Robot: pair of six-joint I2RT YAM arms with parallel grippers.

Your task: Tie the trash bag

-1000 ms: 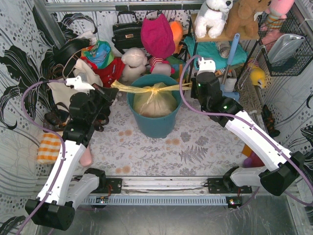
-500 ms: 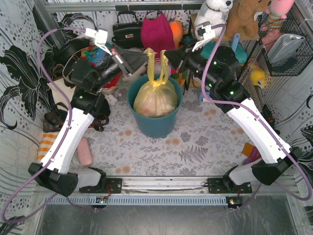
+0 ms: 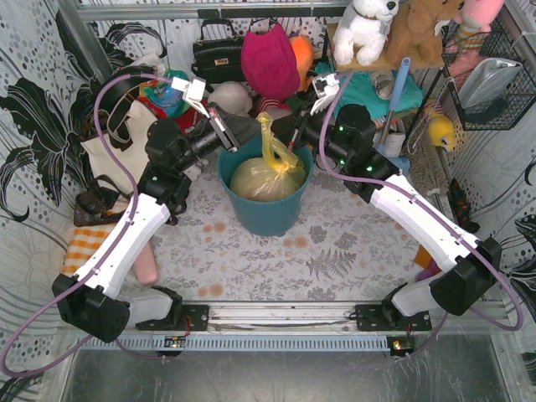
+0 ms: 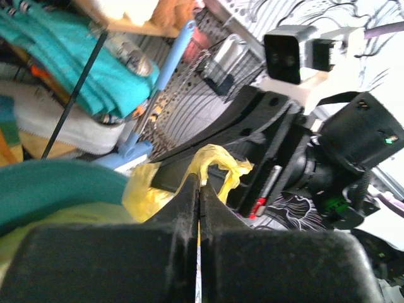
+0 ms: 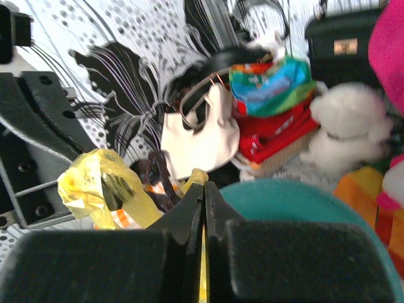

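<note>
The yellow trash bag (image 3: 266, 177) sits inside the teal bin (image 3: 251, 216), its two handle flaps drawn up together above the knot. My left gripper (image 3: 255, 127) comes in from the left and is shut on one flap (image 4: 218, 165). My right gripper (image 3: 282, 127) comes in from the right, shut on the other flap, and a thin yellow strip shows between its fingertips (image 5: 196, 196). Both grippers nearly meet above the bin's far rim. In the right wrist view the left gripper's flap (image 5: 95, 183) bunches at the left, beside the teal bin (image 5: 303, 202).
Behind the bin are a cream tote bag (image 3: 117, 142), a black handbag (image 3: 216, 57), a pink hat (image 3: 270, 60) and soft toys (image 3: 366, 29). A shelf with a blue-handled tool (image 3: 399, 88) stands at the right. An orange cloth (image 3: 84, 251) lies at the left.
The flaps were first stretched sideways, then lifted above the bin. Both grippers have now come lower and closer together over the bin, still holding the flaps.
</note>
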